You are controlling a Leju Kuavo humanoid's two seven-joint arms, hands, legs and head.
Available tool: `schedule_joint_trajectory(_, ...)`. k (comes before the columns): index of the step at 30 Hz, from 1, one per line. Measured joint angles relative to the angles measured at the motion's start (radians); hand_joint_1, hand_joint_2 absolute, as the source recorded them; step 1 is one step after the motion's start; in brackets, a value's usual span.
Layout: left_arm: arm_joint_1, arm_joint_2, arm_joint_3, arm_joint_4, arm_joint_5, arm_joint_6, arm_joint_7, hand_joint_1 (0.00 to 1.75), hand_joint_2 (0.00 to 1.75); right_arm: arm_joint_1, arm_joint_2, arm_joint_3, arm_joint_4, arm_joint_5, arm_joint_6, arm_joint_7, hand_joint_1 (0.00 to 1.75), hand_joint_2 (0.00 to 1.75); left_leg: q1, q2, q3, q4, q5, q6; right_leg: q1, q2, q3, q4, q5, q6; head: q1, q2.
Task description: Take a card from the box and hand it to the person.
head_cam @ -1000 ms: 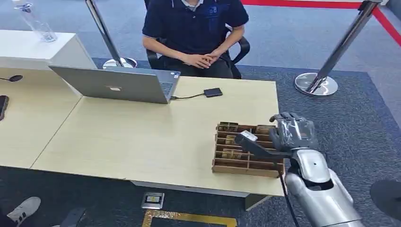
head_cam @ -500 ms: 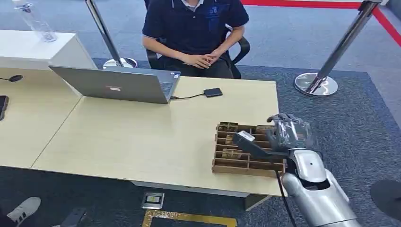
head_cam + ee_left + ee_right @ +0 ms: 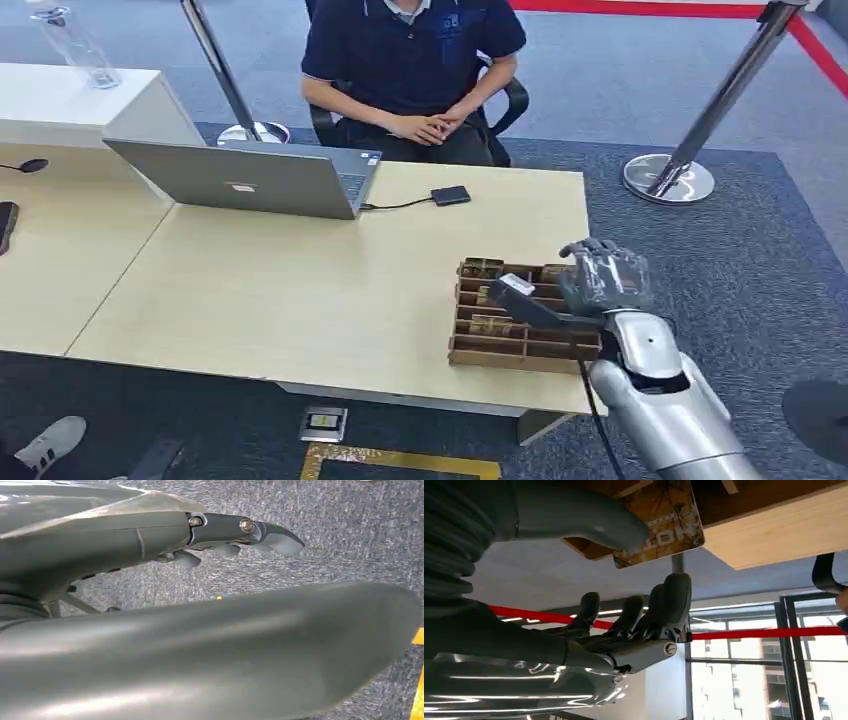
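Over the box [image 3: 520, 325], at its right end, the right robot hand [image 3: 604, 278] hovers with its fingers [image 3: 669, 600] apart and nothing in its grasp. From the right wrist view a gold-printed card [image 3: 661, 525] lies just past the thick grey thumb [image 3: 574, 517], by the box's wooden edge; whether the thumb touches it I cannot tell. More cards [image 3: 490, 325] stand in the box's slots. That box sits on the desk [image 3: 300, 280], at the corner nearest the robot and to its right. Beyond the box, on the far side of the desk, a small black device [image 3: 451, 195] lies cabled to an open laptop [image 3: 250, 178]. Past those sits the person [image 3: 415, 60] (hands clasped in the lap) on an office chair [image 3: 512, 100]. Right of the box, off the desk, a stanchion base [image 3: 668, 178] stands on the carpet. The left robot hand [image 3: 210, 630] hangs above grey carpet [image 3: 350, 540], its fingertips [image 3: 280, 540] extended with nothing between them.
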Motion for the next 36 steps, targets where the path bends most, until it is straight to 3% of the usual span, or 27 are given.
schedule_joint_trajectory(10,0.0,0.0,0.0,0.0,0.0,0.0,0.0,0.0,0.0,-0.013,0.006,0.0,0.04,-0.002,-0.008,-0.003,0.86,1.75,0.0,0.0,0.0,0.0,0.0,0.0,0.0,0.0,0.0,0.0,0.0,0.0,0.0,0.0)
schedule_joint_trajectory(16,0.0,0.0,0.0,0.001,0.0,0.0,0.0,0.0,0.0,-0.017,0.007,0.0,0.057,-0.005,-0.017,-0.01,0.96,1.75,0.0,0.0,0.0,0.0,0.0,0.0,0.0,0.0,0.0,0.0,0.0,0.0,0.0,0.0)
schedule_joint_trajectory(18,0.0,0.0,0.0,0.001,0.0,0.0,0.0,0.0,0.0,-0.018,0.007,0.0,0.063,-0.006,-0.02,-0.01,1.15,1.75,0.0,0.0,0.0,0.0,0.0,0.0,0.0,0.0,0.0,0.0,0.0,0.0,0.0,0.0)
schedule_joint_trajectory(20,0.0,0.0,0.0,0.002,0.0,0.0,0.0,0.0,0.0,-0.018,0.007,0.0,0.068,-0.008,-0.022,-0.01,1.15,1.75,0.0,0.0,0.0,0.0,0.0,0.0,0.0,0.0,0.0,0.0,0.0,0.0,0.0,0.0)
schedule_joint_trajectory(21,0.0,0.0,0.0,0.002,0.0,0.0,0.0,0.0,0.0,-0.019,0.007,0.0,0.069,-0.008,-0.024,-0.011,1.71,1.75,0.0,0.0,0.0,0.0,0.0,0.0,0.0,0.0,0.0,0.0,0.0,0.0,0.0,0.0)
schedule_joint_trajectory(36,0.0,0.0,0.002,0.002,-0.001,0.001,0.0,0.0,0.0,-0.016,0.006,0.0,0.056,0.004,-0.039,-0.005,1.75,1.75,0.0,0.0,0.001,0.0,0.0,0.0,0.0,0.0,0.0,0.0,0.001,0.0,0.0,0.0)
